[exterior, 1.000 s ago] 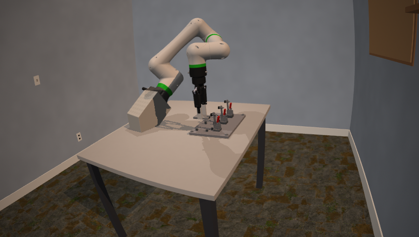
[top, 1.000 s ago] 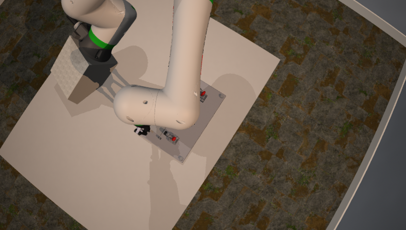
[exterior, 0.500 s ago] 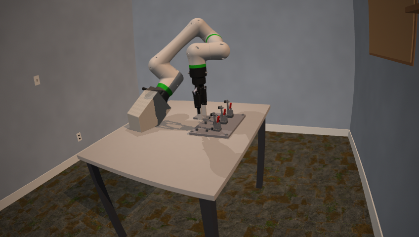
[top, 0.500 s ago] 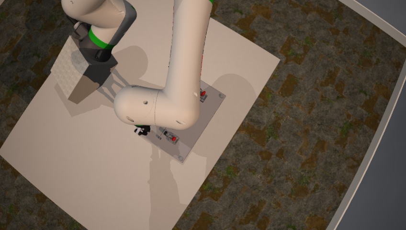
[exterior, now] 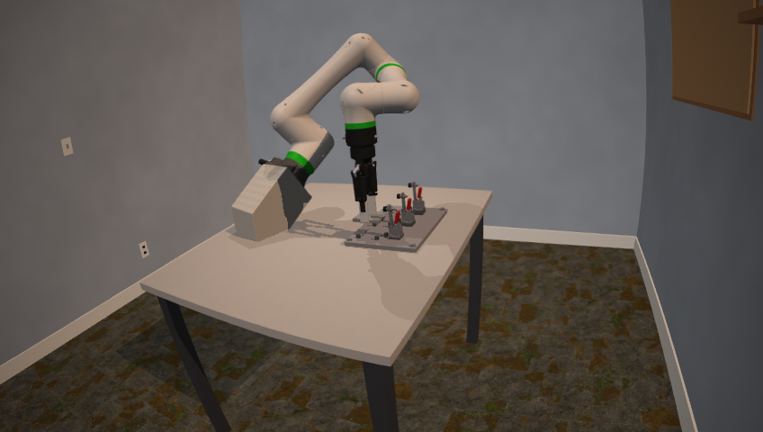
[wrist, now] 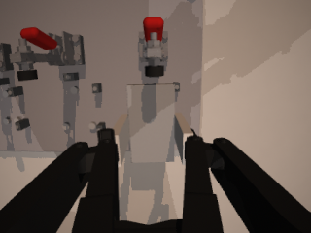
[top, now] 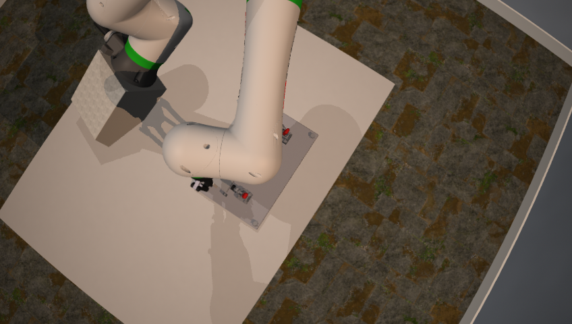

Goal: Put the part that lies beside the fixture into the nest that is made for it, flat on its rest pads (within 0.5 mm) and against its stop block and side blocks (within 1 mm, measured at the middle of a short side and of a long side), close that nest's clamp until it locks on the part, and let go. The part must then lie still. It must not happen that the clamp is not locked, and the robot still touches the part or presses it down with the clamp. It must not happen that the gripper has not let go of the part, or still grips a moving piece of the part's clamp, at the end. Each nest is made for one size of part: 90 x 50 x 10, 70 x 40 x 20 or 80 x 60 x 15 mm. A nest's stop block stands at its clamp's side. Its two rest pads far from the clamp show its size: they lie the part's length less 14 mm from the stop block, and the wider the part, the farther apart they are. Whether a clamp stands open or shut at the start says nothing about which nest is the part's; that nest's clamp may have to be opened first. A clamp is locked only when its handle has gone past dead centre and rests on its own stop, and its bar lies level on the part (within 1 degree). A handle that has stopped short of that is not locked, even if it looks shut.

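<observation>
Seen from the wrist, the gripper (top: pixel 200 185) (exterior: pixel 367 213) (wrist: pixel 152 124) is clamped on the part (exterior: pixel 357 220) (wrist: pixel 152 123), a smooth, pale grey rectangular block, its pale flat pads against the long sides at 3 and 9 o'clock. The block is above the edge region of the fixture plate (top: pixel 289 168) (exterior: pixel 417 229) (wrist: pixel 109 63) away from the clamps, matt grey-brown; whether it touches any rest pad I cannot tell. At 12 o'clock from it stands a metallic-looking clamp (wrist: pixel 154 50) with a rounded red handle and dark, blunt tip; another red handle (wrist: pixel 39 38) lies toward 10 o'clock. In the exterior view, all three clamp bars stand raised

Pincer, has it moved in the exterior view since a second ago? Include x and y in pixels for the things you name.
Yes, slightly down: the pincer (top: pixel 200 185) (exterior: pixel 367 211) (wrist: pixel 152 124) sits lower against the fixture plate (top: pixel 289 160) (exterior: pixel 426 227) (wrist: pixel 112 49).
</observation>
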`<state>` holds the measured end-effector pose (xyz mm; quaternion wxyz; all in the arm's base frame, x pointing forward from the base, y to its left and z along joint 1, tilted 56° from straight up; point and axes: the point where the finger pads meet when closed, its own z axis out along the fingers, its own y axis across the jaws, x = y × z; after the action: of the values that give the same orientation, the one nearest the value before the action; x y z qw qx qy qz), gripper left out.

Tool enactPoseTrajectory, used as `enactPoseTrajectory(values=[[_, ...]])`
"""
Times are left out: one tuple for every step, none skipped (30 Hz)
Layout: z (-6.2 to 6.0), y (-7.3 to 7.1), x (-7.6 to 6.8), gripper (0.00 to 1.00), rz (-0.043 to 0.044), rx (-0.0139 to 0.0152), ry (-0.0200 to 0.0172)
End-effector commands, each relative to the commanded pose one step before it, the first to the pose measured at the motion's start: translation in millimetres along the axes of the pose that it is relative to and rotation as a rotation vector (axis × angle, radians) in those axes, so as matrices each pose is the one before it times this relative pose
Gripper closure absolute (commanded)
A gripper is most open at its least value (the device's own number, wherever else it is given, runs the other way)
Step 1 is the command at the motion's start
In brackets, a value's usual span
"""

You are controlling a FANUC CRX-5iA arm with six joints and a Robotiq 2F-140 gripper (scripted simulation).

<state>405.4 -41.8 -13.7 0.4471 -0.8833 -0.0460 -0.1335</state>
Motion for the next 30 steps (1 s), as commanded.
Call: enactPoseTrajectory(values=[[5.00, 0.19, 0.26, 1.00, 0.00002, -0.00041, 0.00029], [1.67, 0.00, 0.05, 1.00, 0.00000, 0.00000, 0.00000], [1.68, 0.00, 0.06, 1.00, 0.00000, 0.00000, 0.00000], [1.69, 0.00, 0.06, 1.00, 0.00000, 0.00000, 0.00000], [1.68, 0.00, 0.05, 1.00, 0.00000, -0.00001, 0.00000], [1.67, 0.00, 0.06, 1.00, 0.00000, 0.00000, 0.00000], [1.66, 0.00, 0.06, 1.00, 0.00000, 0.00000, 0.00000], [1.63, 0.00, 0.05, 1.00, 0.00000, -0.00001, 0.00000], [1.60, 0.00, 0.06, 1.00, 0.00000, 0.00000, 0.00000], [1.57, 0.00, 0.06, 1.00, 0.00000, 0.00000, 0.00000], [0.00, 0.00, 0.00, 1.00, 0.00000, 0.00000, 0.00000], [0.00, 0.00, 0.00, 1.00, 0.00000, 0.00000, 0.00000], [1.52, 0.00, 0.05, 1.00, 0.00000, 0.00000, 0.00000], [1.47, 0.00, 0.05, 1.00, 0.00000, 0.00000, 0.00000], [1.41, 0.00, 0.05, 1.00, 0.00000, 0.00000, 0.00000], [1.35, 0.00, 0.05, 1.00, 0.00000, 0.00000, 0.00000], [1.29, 0.00, 0.04, 1.00, 0.00001, -0.00001, 0.00000], [1.21, 0.00, 0.05, 1.00, 0.00000, 0.00001, 0.00000], [1.14, 0.00, 0.04, 1.00, 0.00000, 0.00000, 0.00000], [1.06, 0.00, 0.04, 1.00, 0.00000, 0.00000, 0.00000], [0.98, 0.00, 0.03, 1.00, 0.00000, 0.00000, 0.00000], [0.89, 0.00, 0.03, 1.00, 0.00000, 0.00000, 0.00000], [0.81, 0.00, 0.03, 1.00, 0.00000, 0.00000, 0.00000], [0.72, 0.00, 0.03, 1.00, 0.00000, 0.00000, 0.00000], [0.64, 0.00, 0.02, 1.00, 0.00000, 0.00000, 0.00000], [0.55, 0.00, 0.02, 1.00, 0.00000, 0.00000, 0.00000], [0.47, 0.00, 0.02, 1.00, 0.00000, 0.00000, 0.00000], [0.00, 0.00, 0.00, 1.00, 0.00000, 0.00000, 0.00000], [0.00, 0.00, 0.00, 1.00, 0.00000, 0.00000, 0.00000], [0.39, 0.00, 0.01, 1.00, 0.00000, 0.00000, 0.00000]])
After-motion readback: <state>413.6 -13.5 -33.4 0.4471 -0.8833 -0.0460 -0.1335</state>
